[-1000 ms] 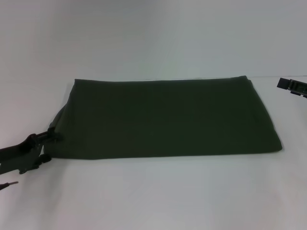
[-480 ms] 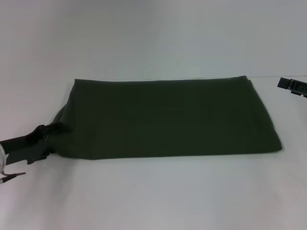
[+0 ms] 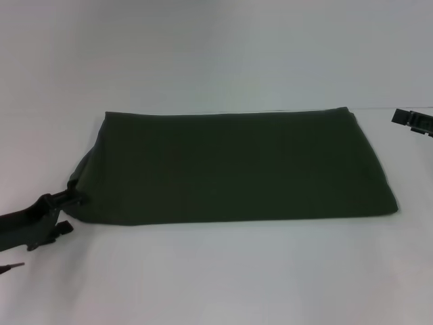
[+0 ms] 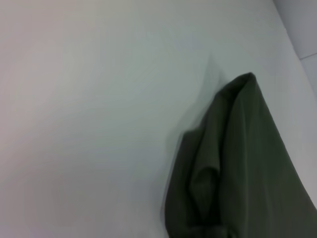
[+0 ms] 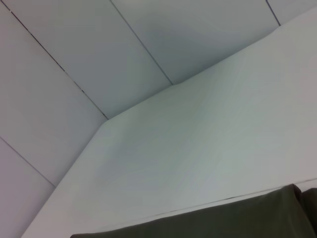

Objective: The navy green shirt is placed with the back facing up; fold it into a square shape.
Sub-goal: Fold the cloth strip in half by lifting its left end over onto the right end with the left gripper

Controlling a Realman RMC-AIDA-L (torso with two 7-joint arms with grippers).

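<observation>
Navy green shirt (image 3: 237,166): folded into wide rectangle, flat on white table (image 3: 216,277). Left gripper (image 3: 66,211): at shirt's near-left corner, fingers spread, upper fingertip touching cloth. Right gripper (image 3: 413,120): parked beyond shirt's far-right corner, finger state indeterminate.

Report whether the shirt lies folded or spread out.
Folded: the navy green shirt lies as a wide rectangle, no sleeves or collar showing, bunched at its left end by the left pincer.

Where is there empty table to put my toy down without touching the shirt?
The white table is bare in a wide strip in front of the navy green shirt, and in another behind it. It is crowded at the shirt's near left corner, where the left gripper sits against the cloth. The right gripper waits off the far right corner.
</observation>
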